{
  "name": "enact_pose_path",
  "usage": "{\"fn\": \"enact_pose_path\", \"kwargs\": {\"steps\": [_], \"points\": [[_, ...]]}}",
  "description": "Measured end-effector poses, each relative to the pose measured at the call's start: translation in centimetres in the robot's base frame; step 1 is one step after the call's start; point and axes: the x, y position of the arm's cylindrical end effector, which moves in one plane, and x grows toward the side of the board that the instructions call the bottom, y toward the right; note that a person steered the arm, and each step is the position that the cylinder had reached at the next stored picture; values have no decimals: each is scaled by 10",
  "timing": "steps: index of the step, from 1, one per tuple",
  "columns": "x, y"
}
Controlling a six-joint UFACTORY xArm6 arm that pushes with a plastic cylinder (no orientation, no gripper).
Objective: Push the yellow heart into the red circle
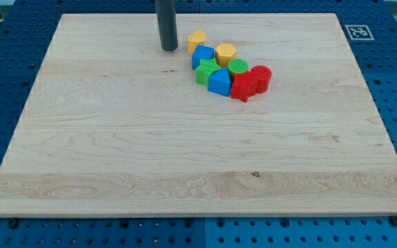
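So basically nothing's done yet: my tip (169, 48) sits just left of the yellow heart (196, 40), red circle (260, 76) still blocked by other blocks

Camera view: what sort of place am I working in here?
Most likely a robotics lab bench. A bare wooden board lies on a blue perforated mounting table with a fiducial marker at its corner, and my tip stands just left of a cluster of small coloured blocks.
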Motion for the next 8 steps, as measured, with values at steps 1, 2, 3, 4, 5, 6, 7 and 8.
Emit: {"fn": "enact_pose_path", "kwargs": {"steps": [1, 2, 3, 4, 5, 6, 7, 8], "points": [[-10, 28], [-10, 32], [2, -19], [22, 14], [10, 40], [-9, 55], [-13, 82], [-12, 110]]}}
